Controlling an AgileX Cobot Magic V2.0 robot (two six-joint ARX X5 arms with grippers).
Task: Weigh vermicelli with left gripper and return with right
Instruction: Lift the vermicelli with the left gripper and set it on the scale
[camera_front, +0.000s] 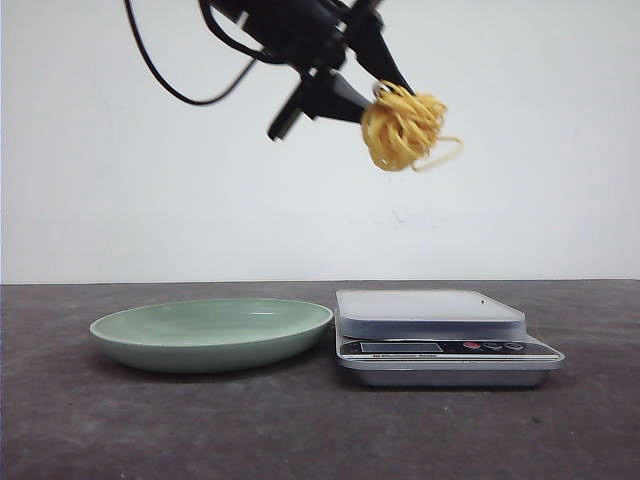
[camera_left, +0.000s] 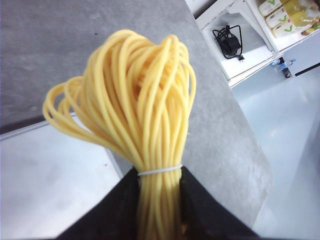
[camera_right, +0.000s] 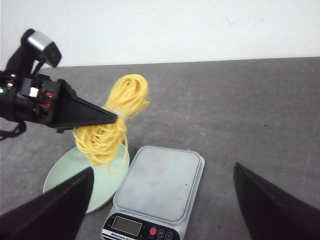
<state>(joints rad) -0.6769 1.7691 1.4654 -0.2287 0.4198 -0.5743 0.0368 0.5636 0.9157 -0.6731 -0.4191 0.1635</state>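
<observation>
- Because our left pincer (camera_front: 372, 95) is clenched on the tied neck of the vermicelli (camera_front: 402, 128), the bundle hangs high in the air, over the scale (camera_front: 430, 313).
- Our right pincer (camera_right: 160, 200) waits released well back from the scale, since returning is its job, we judge.

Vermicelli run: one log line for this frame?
left gripper: shut on vermicelli | held above scale, empty | plate empty | right gripper: open
</observation>
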